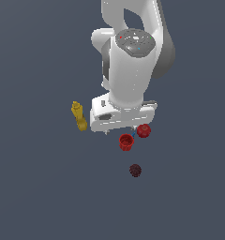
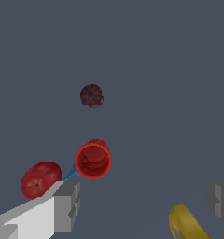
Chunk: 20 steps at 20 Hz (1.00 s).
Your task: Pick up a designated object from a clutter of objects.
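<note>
Plainly, the dark maroon bumpy ball (image 1: 135, 170) (image 2: 92, 95) lies alone on the grey floor (image 1: 39, 187), well apart from the gripper (image 2: 144, 205), whose fingers (image 2: 67, 205) stand wide apart and hold nothing. The arm's body hides the fingers in the exterior view. Nearer the gripper sit the red cup (image 1: 126, 142) (image 2: 93, 160), red ball (image 1: 143, 131) (image 2: 39, 179) and yellow bottle (image 1: 78, 116) (image 2: 186, 224), the last cut off by the wrist view's edge.

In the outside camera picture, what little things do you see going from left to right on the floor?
Yellow bottle → red cup → dark bumpy ball → red ball.
</note>
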Each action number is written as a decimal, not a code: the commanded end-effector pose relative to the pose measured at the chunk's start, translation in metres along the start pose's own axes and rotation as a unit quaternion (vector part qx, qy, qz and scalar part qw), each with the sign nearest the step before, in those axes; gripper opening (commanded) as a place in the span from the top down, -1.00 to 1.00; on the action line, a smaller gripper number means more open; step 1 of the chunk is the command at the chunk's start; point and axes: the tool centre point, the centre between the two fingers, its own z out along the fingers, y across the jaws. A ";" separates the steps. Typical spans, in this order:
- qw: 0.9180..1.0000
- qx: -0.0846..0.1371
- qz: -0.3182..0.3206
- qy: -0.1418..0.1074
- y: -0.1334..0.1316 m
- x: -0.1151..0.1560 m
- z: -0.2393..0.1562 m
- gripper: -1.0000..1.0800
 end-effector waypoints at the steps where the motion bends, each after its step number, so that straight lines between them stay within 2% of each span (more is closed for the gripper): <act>1: 1.000 0.000 -0.023 0.003 -0.007 0.017 0.019 -0.92; 11: 0.994 0.005 -0.108 0.015 -0.040 0.071 0.098 -0.92; 20: 0.988 0.010 -0.152 0.022 -0.061 0.094 0.146 -0.92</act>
